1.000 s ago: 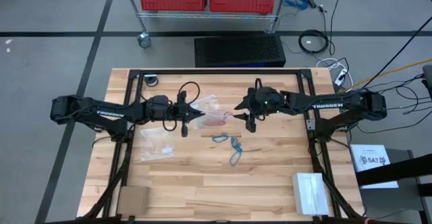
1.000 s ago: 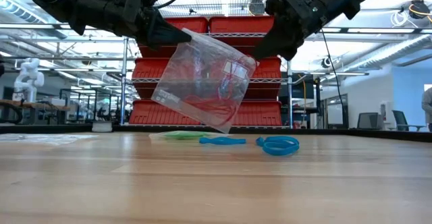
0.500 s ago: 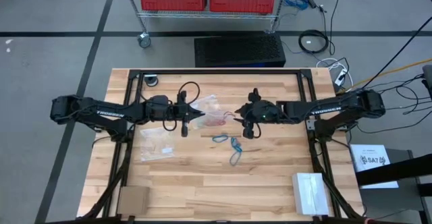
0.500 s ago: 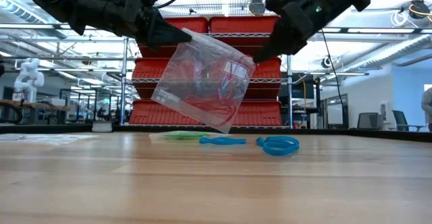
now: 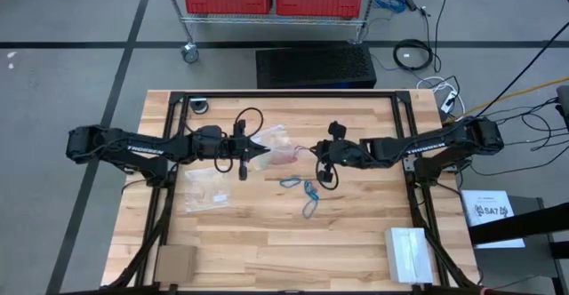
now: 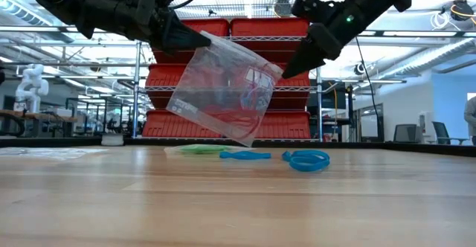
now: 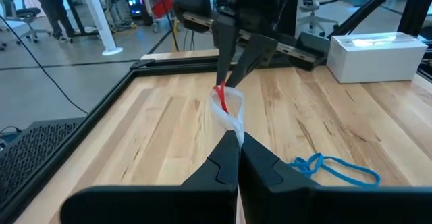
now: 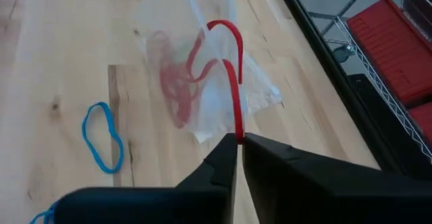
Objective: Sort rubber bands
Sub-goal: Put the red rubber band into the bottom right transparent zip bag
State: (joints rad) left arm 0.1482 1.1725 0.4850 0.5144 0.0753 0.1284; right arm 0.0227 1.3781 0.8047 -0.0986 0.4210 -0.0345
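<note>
My left gripper (image 7: 236,137) pinches the clear bag (image 7: 228,113); ahead, the right gripper (image 7: 228,82) seemingly grips a red band (image 7: 221,94).

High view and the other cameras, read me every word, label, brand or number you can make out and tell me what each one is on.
"TROSSEN": white lettering on the left arm.
"TROSSEN": white lettering on the right arm, less sharp.
"SA7", roughly: on the white sheet on the floor to the right of the table; its smaller print is too small to read.
Printed patch on the clear zip bag: too blurred to read.
White box: no readable text.
</note>
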